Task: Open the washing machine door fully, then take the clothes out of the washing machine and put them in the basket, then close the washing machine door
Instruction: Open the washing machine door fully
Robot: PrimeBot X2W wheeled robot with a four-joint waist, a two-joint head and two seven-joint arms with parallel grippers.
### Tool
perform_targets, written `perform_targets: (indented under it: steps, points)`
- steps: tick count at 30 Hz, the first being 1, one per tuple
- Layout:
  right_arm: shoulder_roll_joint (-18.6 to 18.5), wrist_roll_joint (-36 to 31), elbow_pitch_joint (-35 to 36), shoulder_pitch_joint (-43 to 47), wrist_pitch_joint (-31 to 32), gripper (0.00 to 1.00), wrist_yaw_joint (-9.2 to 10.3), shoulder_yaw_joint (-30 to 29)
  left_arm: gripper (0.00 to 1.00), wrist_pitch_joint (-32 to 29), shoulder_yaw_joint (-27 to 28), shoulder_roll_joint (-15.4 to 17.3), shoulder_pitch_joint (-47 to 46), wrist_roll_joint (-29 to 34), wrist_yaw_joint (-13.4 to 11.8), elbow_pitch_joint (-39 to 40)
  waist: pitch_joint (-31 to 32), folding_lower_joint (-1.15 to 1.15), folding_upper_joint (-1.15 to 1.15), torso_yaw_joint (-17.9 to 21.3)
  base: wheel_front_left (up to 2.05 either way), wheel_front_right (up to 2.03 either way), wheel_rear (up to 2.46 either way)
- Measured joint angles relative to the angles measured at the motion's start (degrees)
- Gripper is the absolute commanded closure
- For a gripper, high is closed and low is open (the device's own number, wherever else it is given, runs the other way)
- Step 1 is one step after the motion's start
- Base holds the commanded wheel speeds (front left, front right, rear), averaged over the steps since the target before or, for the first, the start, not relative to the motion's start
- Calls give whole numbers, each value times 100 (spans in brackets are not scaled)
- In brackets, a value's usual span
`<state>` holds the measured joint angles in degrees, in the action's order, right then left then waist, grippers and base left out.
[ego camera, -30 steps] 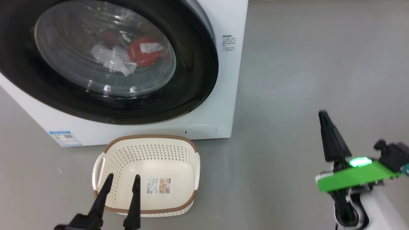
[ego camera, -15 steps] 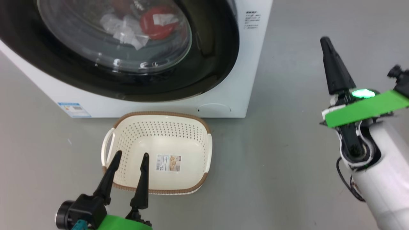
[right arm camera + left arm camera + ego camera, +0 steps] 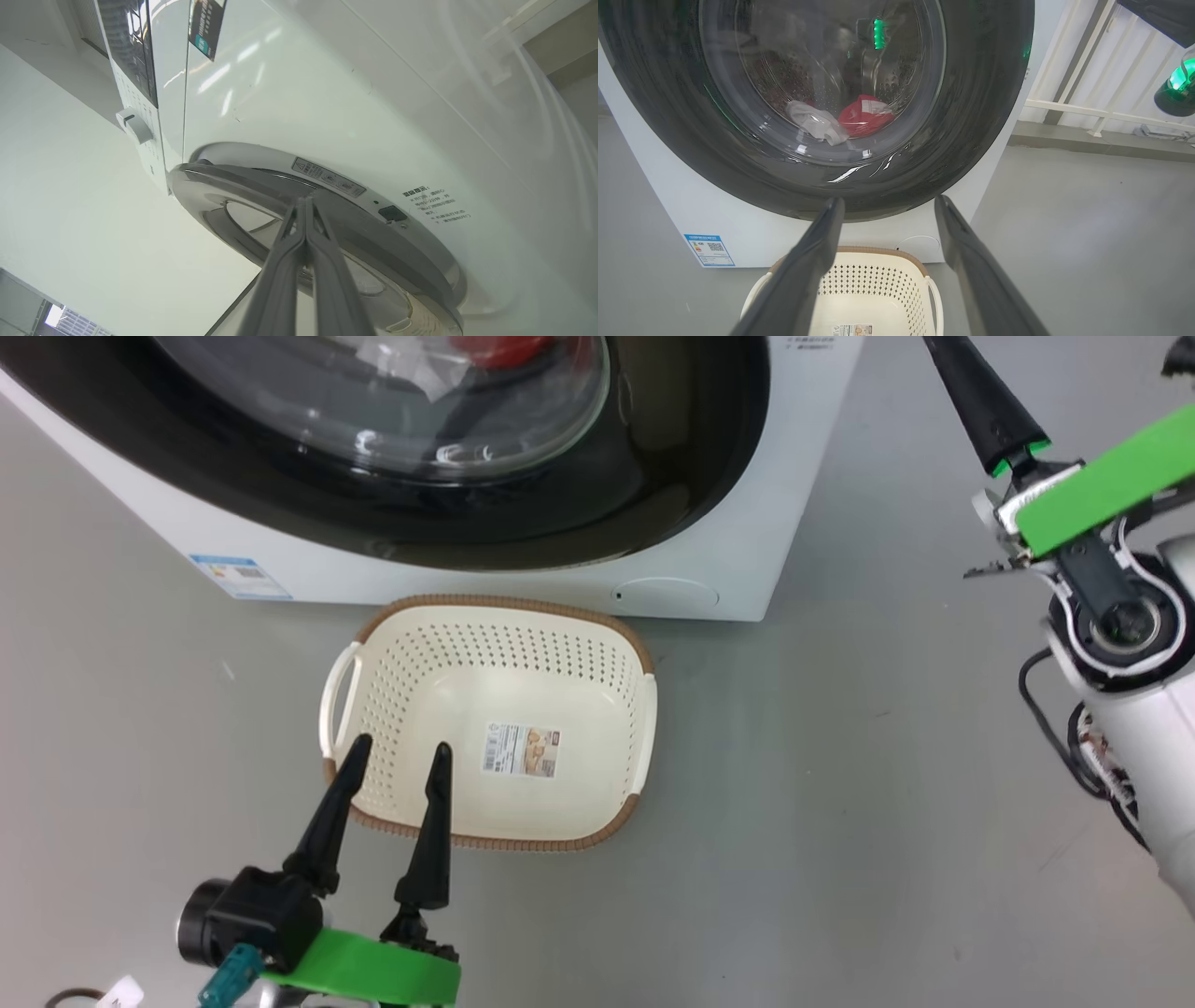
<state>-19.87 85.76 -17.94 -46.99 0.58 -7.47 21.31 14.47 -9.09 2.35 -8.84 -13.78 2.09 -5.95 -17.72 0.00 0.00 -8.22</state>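
Observation:
The washing machine (image 3: pixel 728 523) is a white box at the top of the head view. Its door (image 3: pixel 653 476), black-rimmed with a glass bowl, stands slightly ajar. Through the glass of the door (image 3: pixel 980 116) I see the clothes, a red piece (image 3: pixel 866 122) beside a white one (image 3: pixel 815 126), inside the drum. The cream basket (image 3: pixel 504 607) stands empty on the floor before the machine. My left gripper (image 3: pixel 400 751) hovers open over the basket's near left corner. My right gripper (image 3: pixel 303 201) is shut, its tips at the door's rim (image 3: pixel 387 252) on the right side.
Grey floor (image 3: pixel 840 784) stretches to the right of the basket and machine. A control panel with a knob (image 3: pixel 135 126) runs along the machine's top front. A white railing (image 3: pixel 1087 112) stands behind the machine on the right.
The head camera has tilted, sliding the machine up the picture. My right gripper, still shut, has risen towards the door's right edge. The left gripper stays open over the basket.

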Motion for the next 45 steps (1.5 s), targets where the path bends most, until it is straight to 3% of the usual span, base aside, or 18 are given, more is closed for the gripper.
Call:
perform_targets:
  steps: [10, 20, 34, 45]
  points:
    - [-5, 1157, -439, -687, 1548, 100, 1, -99, 0, 0, -131, -4, -300, -62, -24, 18, -412, 0, 0, -155, 0, 0, 0]
    - [41, 1593, -995, -1267, 2561, 100, 1, -502, 0, 0, -267, -9, -456, -178, -80, 56, -765, 0, 0, -342, 0, 0, 0]
    - [59, 1656, -1586, -1931, 3563, 100, 1, -463, 0, 1, -399, -12, -675, -255, -122, 147, -1163, 0, 0, -527, 0, 0, 0]
    - [55, 1592, -1811, -2182, 3718, 100, 1, -539, 0, 1, -621, -15, -805, -368, -191, 205, -1259, 0, 0, -686, 0, 0, 0]
